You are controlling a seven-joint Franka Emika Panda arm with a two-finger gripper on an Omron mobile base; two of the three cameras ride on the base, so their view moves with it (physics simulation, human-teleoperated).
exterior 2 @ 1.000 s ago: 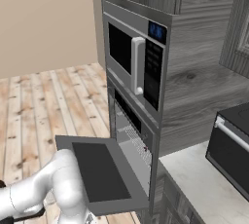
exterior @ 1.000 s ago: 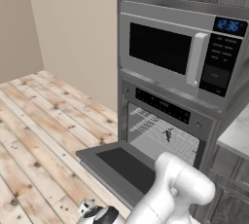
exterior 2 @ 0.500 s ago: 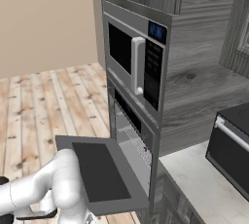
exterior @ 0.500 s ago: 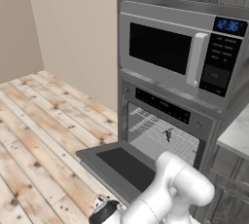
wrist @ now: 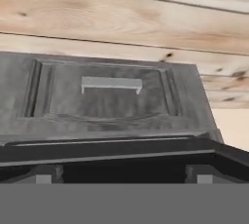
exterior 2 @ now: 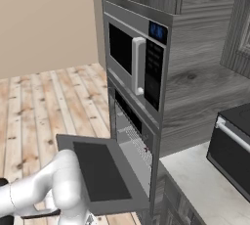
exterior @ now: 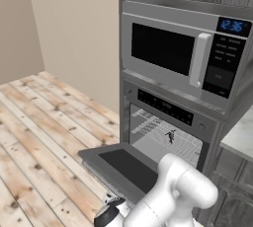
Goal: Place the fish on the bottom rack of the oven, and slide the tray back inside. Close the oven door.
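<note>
Wooden floor lies under my claw (exterior: 109, 215), which hangs low and spread wide, grasping nothing. Above and beyond it, fish (exterior: 171, 135) already lies on bottom rack (exterior: 163, 137); oven door (exterior: 126, 168) remains down, closing is left.

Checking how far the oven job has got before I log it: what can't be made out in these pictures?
- Fish: tiny in the left base view; which rack it lies on is unclear.
- Oven door: near edge and handle partly hidden behind the arm.
- Gripper: cut off by the bottom edge in the left base view.
</note>
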